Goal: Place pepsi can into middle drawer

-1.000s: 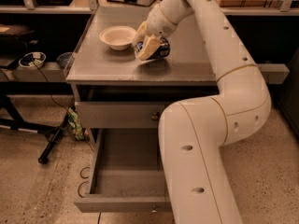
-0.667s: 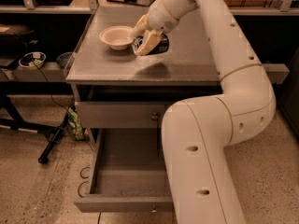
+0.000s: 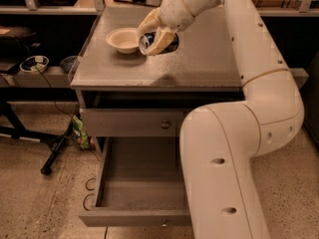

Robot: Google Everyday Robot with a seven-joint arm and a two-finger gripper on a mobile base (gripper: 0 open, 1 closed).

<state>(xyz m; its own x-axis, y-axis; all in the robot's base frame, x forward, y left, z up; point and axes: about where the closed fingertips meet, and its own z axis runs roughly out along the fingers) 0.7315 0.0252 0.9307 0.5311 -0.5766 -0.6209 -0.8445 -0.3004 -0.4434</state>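
My gripper (image 3: 152, 43) is over the back middle of the cabinet top, shut on the pepsi can (image 3: 171, 44). The can is dark blue with a silver end and lies tilted between the cream fingers (image 3: 160, 40). It is held a little above the top and casts a shadow below. The middle drawer (image 3: 102, 183) is pulled out below, a shallow grey tray with nothing in it, low and in front of the can. My white arm covers the drawer's right part.
A cream-white bowl (image 3: 123, 39) sits on the grey cabinet top (image 3: 199, 63), just left of the gripper. The top drawer front (image 3: 129, 122) with its round knob (image 3: 165, 125) is closed. Cables and a stand leg (image 3: 55, 153) lie on the floor at left.
The gripper has lifted the can off the cabinet top, moving it slightly up and left, nearer the bowl. The drawers have not moved.
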